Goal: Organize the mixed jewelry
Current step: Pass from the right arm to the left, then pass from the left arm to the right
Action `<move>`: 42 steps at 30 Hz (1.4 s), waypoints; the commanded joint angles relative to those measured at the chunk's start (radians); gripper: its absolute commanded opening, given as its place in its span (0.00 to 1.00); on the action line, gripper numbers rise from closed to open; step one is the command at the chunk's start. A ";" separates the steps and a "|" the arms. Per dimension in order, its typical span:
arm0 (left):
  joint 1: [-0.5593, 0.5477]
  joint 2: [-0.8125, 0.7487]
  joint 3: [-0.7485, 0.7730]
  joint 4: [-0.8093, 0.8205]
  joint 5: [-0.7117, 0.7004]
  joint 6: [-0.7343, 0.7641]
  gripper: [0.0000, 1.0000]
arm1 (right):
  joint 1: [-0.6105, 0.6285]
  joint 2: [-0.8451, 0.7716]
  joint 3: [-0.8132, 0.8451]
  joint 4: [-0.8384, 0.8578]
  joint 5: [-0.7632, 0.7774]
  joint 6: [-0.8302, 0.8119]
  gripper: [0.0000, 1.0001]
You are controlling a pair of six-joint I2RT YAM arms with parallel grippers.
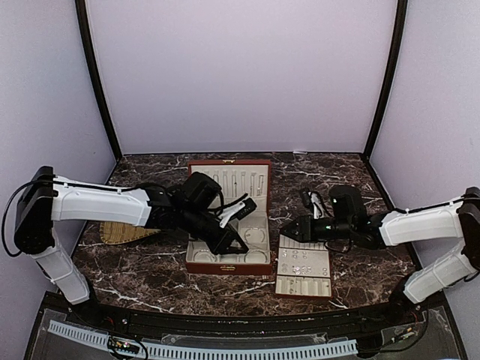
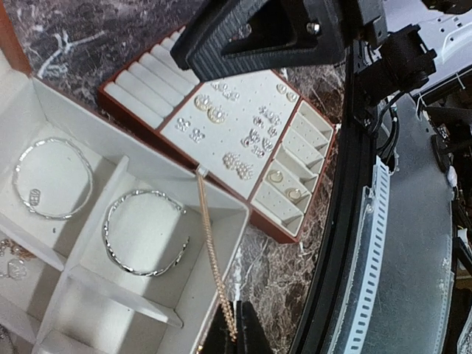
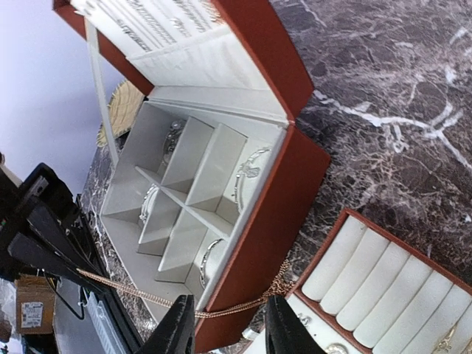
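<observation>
Across the front corner of the red-brown box, a thin gold chain trails from the closed left gripper to the right gripper, spread astride it — which should close squarely on the links, then lift slowly.

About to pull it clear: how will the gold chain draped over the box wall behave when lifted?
Likely floppy: the gold chain sags across the red-brown box front. Probably light, given its fine links, so it may slip from a grasp. It could snag where it crosses the wall's corner.
</observation>
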 commanded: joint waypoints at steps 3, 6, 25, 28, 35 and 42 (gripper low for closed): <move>-0.004 -0.134 -0.028 -0.021 -0.085 -0.023 0.00 | 0.029 -0.047 0.009 0.045 -0.018 -0.042 0.37; -0.004 -0.168 -0.032 -0.035 -0.122 -0.020 0.00 | 0.053 -0.038 0.022 0.035 0.007 -0.062 0.37; -0.003 -0.391 -0.065 -0.050 -0.357 -0.045 0.00 | 0.240 0.027 0.102 -0.016 0.294 -0.143 0.40; -0.001 -0.421 -0.079 -0.040 -0.375 -0.050 0.00 | 0.240 0.016 0.090 -0.016 0.318 -0.137 0.40; 0.001 -0.432 -0.088 -0.040 -0.375 -0.060 0.00 | 0.241 0.033 0.078 -0.024 0.344 -0.123 0.36; 0.001 -0.440 -0.090 -0.041 -0.385 -0.063 0.00 | 0.246 0.069 0.070 -0.024 0.317 -0.119 0.35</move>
